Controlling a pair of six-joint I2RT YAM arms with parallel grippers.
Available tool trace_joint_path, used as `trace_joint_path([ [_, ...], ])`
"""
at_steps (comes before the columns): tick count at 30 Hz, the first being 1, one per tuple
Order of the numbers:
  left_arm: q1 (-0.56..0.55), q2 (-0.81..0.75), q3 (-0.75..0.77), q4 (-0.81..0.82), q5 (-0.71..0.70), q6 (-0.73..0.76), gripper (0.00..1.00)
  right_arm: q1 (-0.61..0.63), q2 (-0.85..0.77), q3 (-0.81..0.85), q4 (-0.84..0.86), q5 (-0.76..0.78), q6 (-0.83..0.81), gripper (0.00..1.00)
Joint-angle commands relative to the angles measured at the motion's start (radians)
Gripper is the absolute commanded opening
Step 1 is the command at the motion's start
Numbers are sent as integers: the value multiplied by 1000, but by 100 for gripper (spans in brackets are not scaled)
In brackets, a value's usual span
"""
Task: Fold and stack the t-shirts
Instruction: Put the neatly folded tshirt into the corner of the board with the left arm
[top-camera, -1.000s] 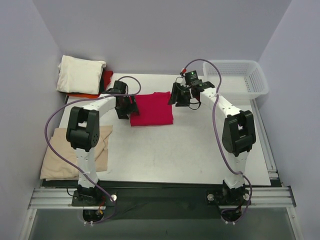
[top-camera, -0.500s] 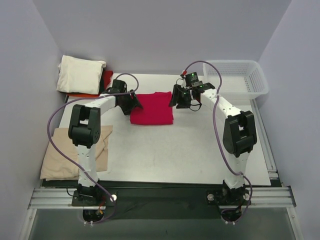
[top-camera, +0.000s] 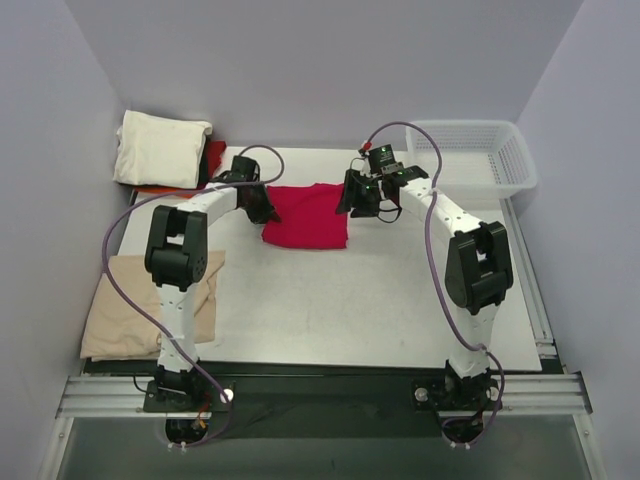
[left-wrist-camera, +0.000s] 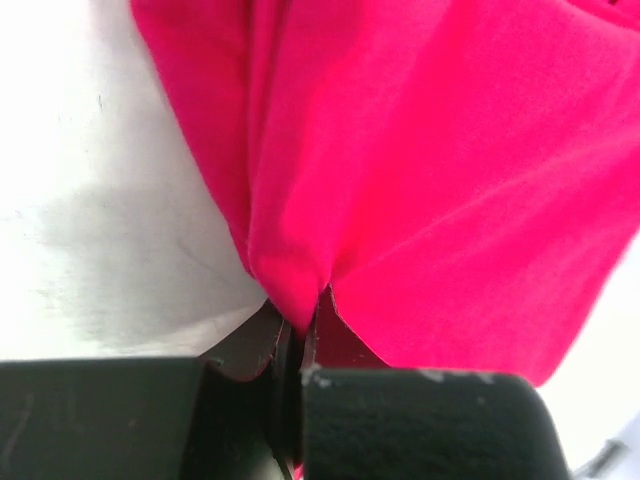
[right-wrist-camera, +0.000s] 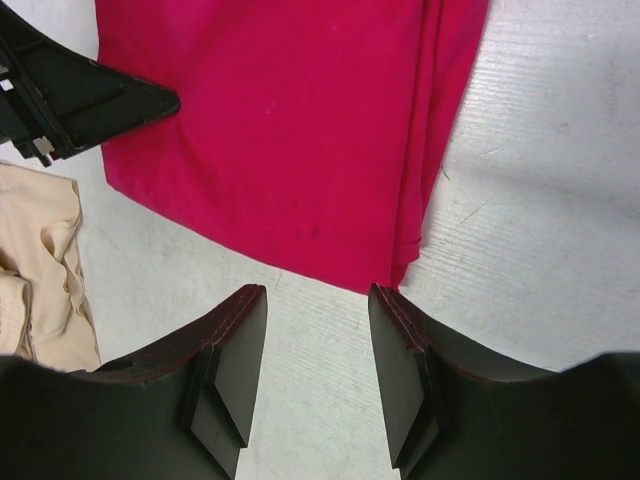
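Mid-table: crimson tee (top-camera: 305, 215) folded flat | L pincer (left-wrist-camera: 300, 316) nips its edge | R pincer (right-wrist-camera: 316, 296) part open

The top external camera is looking down from above and behind both arms (top-camera: 470, 270), taking in the whole table (top-camera: 400, 300). The left wrist camera is peering from very close along the left gripper (left-wrist-camera: 300, 312), the crimson t-shirt (left-wrist-camera: 430, 170) filling the view just ahead of it. The right wrist camera is standing farther back, looking past the right gripper (right-wrist-camera: 318, 295) at that shirt just beyond it. All three views are sharing the shirt; the right wrist view is also catching the left gripper across it.
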Motion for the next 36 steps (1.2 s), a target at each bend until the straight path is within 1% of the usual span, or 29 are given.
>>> trace_joint_path([
  [1, -14, 63, 147, -177, -163, 192, 0, 6, -28, 11, -11, -7, 4, 45],
  [2, -20, 70, 186, -211, -215, 222, 0, 6, -28, 11, -11, -8, 5, 45],
  [4, -28, 101, 271, -303, -253, 278, 0, 6, -30, 11, -13, -8, 5, 45],
  [5, -31, 116, 342, -328, -325, 324, 0, 8, -30, 13, -14, -10, 8, 45],
  [7, -37, 126, 394, -378, -374, 360, 0, 8, -31, 16, -16, -10, 7, 45],
  [8, -36, 133, 439, -391, -416, 389, 0, 6, -33, 19, -19, -10, 7, 45],
  [14, -36, 146, 542, -429, -555, 486, 0, 8, -43, 22, -31, -7, 2, 45],
  [19, -36, 158, 626, -408, -664, 596, 0, 6, -60, 18, -48, 2, -9, 45],
  [26, -11, 170, 709, -362, -767, 683, 0, 6, -71, 14, -74, 15, -18, 45],
  [30, 17, 164, 712, -296, -766, 710, 0, 5, -80, 5, -86, 22, -24, 45],
  [36, 56, 179, 720, -127, -740, 765, 0, 6, -97, -25, -105, 32, -19, 45],
])
